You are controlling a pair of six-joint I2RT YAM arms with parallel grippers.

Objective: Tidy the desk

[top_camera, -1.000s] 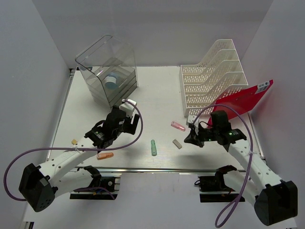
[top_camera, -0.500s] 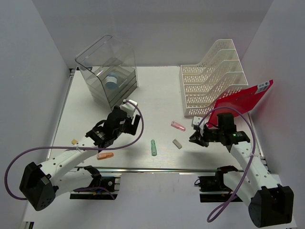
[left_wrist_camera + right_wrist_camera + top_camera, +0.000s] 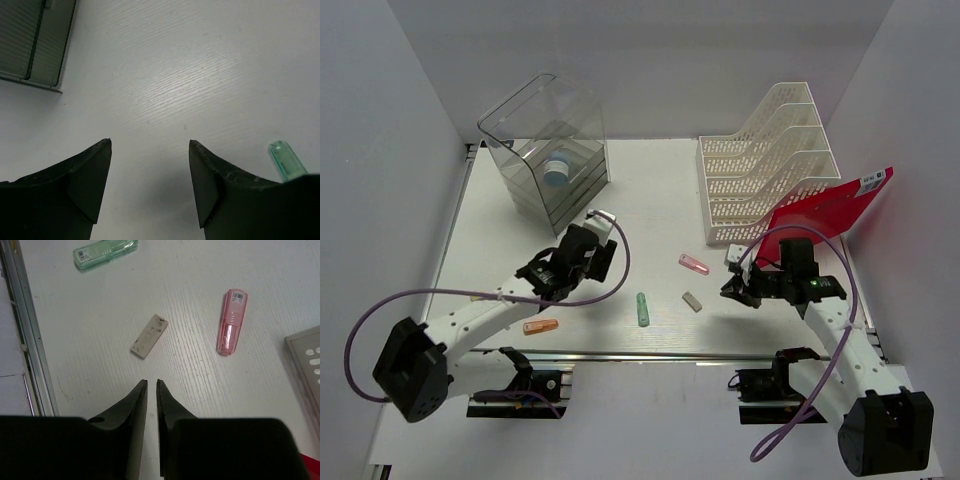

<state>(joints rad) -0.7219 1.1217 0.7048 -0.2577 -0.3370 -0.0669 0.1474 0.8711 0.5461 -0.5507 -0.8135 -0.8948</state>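
The white desk holds loose small items: a green clear stick, a pink clear stick, a grey eraser, an orange stick and a tiny tan piece. My left gripper is open and empty, pointing down at bare desk left of the green stick, whose tip shows in the left wrist view. My right gripper is shut and empty, low over the desk. In the right wrist view it is just short of the eraser, with the pink stick and green stick beyond.
A clear plastic drawer box with a blue-white roll stands back left; its base shows in the left wrist view. A white slotted file rack stands back right, a red folder beside it. A silver rail runs along the near edge.
My left gripper has come down a little. My right gripper has drawn slightly right, away from the eraser. The items on the desk have not moved.
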